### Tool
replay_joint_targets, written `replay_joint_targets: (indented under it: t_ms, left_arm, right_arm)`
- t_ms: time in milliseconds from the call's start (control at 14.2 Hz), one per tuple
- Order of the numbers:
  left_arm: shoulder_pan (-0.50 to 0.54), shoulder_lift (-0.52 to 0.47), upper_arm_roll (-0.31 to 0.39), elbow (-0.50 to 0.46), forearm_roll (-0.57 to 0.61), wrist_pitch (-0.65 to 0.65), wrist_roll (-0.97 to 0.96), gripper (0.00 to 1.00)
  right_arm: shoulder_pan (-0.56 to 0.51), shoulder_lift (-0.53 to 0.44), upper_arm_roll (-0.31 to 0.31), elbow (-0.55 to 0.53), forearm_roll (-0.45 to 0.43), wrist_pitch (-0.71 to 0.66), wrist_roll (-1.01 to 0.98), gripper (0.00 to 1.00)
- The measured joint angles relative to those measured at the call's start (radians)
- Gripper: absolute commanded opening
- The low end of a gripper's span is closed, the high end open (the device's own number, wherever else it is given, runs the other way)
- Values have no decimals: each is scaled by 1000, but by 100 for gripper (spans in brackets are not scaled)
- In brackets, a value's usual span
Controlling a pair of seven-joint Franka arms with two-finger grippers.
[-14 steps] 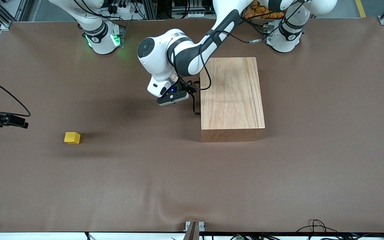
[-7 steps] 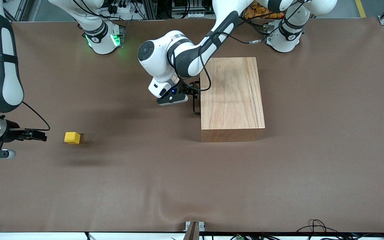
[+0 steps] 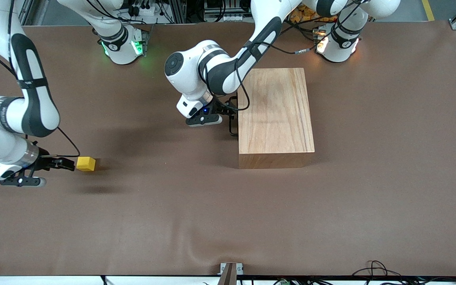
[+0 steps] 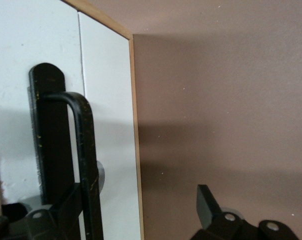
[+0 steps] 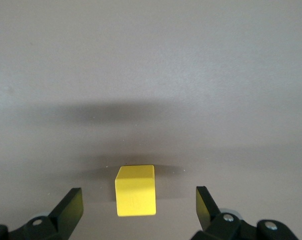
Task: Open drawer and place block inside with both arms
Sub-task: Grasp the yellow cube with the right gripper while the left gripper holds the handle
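Front view: the small bright yellow cube block (image 3: 86,163) sits on the brown table (image 3: 228,213) toward the right arm's end, well apart from the large light-wood box (image 3: 275,116). The right arm's black two-finger gripper (image 3: 66,164) is still well above the table, coming down over the block, its fingers spread wide — in the right wrist view the block (image 5: 136,190) lies between the two fingertips (image 5: 69,206) with a gap on each side, untouched. The left arm's gripper (image 3: 231,114) is at the box's white front panel (image 4: 46,45), where the drawer is shut; its fingers stand apart, one of them (image 4: 61,215) against the thin black bar handle (image 4: 83,160), nothing clamped.
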Motion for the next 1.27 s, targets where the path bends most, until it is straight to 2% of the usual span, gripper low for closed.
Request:
replay_joint_targets:
  t_ms: [424, 776, 1129, 1271]
  left_arm:
    - [1, 2, 0, 0, 0, 59, 1, 100]
    - [1, 5, -1, 0, -3, 118, 1, 100]
    - [1, 5, -1, 0, -48, 171, 2, 100]
    - [1, 6, -1, 0, -54, 182, 3, 100]
  right_arm:
    - [13, 50, 0, -77, 0, 69, 0, 100]
    - [16, 104, 0, -81, 0, 116, 0, 100]
    - [16, 118, 0, -82, 0, 127, -17, 100]
    - [16, 118, 0, -87, 0, 118, -46, 77]
